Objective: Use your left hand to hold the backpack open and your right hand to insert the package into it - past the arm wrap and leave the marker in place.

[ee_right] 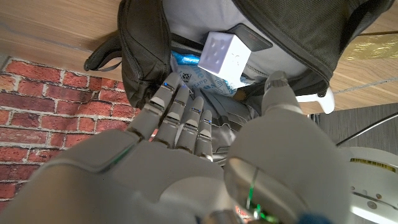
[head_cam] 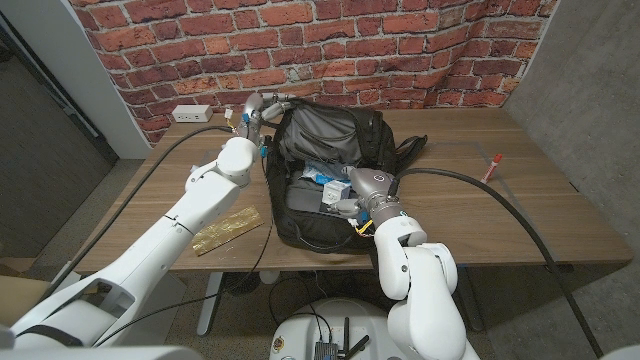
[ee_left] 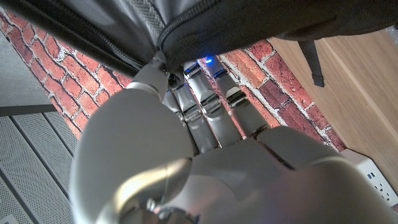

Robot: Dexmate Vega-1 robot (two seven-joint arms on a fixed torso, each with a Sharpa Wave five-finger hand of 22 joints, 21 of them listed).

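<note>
The black backpack (head_cam: 385, 140) lies open in the middle of the table, its lid raised toward the brick wall. My left hand (head_cam: 262, 108) grips the lid's rim at the far left corner; in the left wrist view its fingers (ee_left: 205, 93) hook under the backpack's edge (ee_left: 249, 25). My right hand (head_cam: 362, 195) sits at the opening, fingers spread and holding nothing. Just beyond its fingertips (ee_right: 177, 99), inside the backpack (ee_right: 143, 50), lie a blue-and-white plastic package (ee_right: 196, 78) and a white box (ee_right: 224, 53). The package (head_cam: 320, 176) shows inside the bag. A red marker (head_cam: 491, 166) lies on the table to the right.
A flat gold padded item (head_cam: 228, 230) lies on the table left of the backpack, near the front edge, and appears in the right wrist view (ee_right: 373, 46). A white power strip (head_cam: 190, 113) sits by the wall. Black cables trail across the table on both sides.
</note>
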